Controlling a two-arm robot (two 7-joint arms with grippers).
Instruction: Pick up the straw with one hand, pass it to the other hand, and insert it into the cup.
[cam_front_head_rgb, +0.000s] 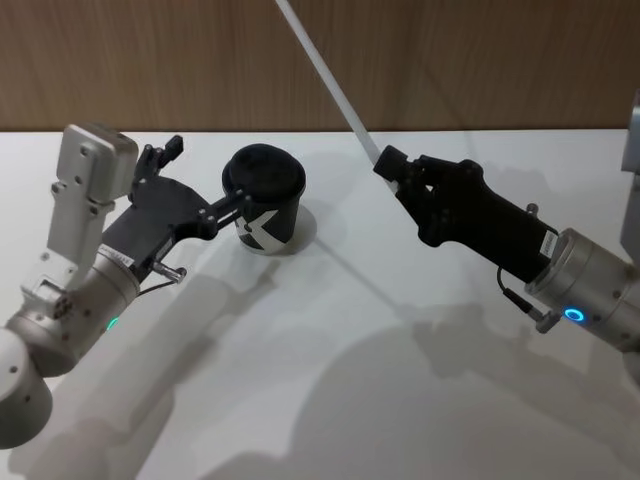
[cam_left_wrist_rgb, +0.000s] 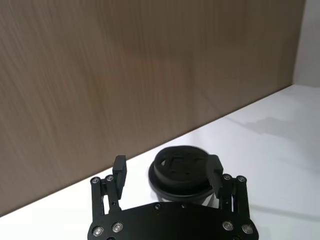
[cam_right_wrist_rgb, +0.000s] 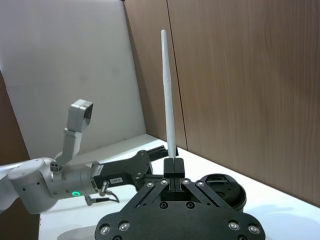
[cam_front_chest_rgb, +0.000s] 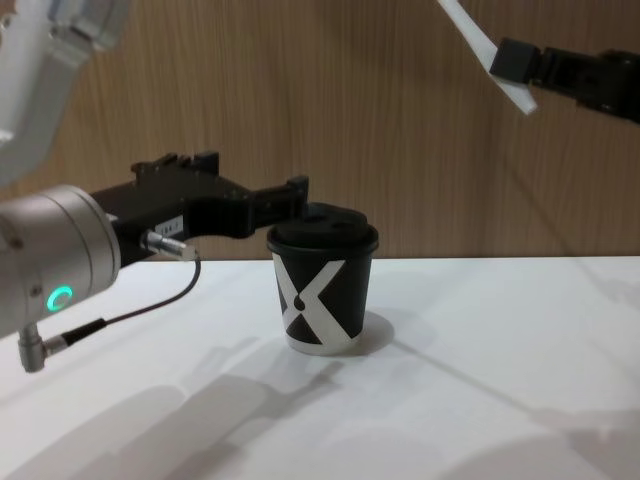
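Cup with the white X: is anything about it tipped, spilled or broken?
Nothing stands out. The black paper cup stands upright on the white table, domed black lid seated, no spill around it. The left gripper is open beside the cup.

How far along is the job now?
Done: the thin white straw is off the table, clamped in the right gripper. In hand: it is held high, right of the black paper cup with the white X. Remaining: insertion through the domed lid. The left gripper is open beside the cup.
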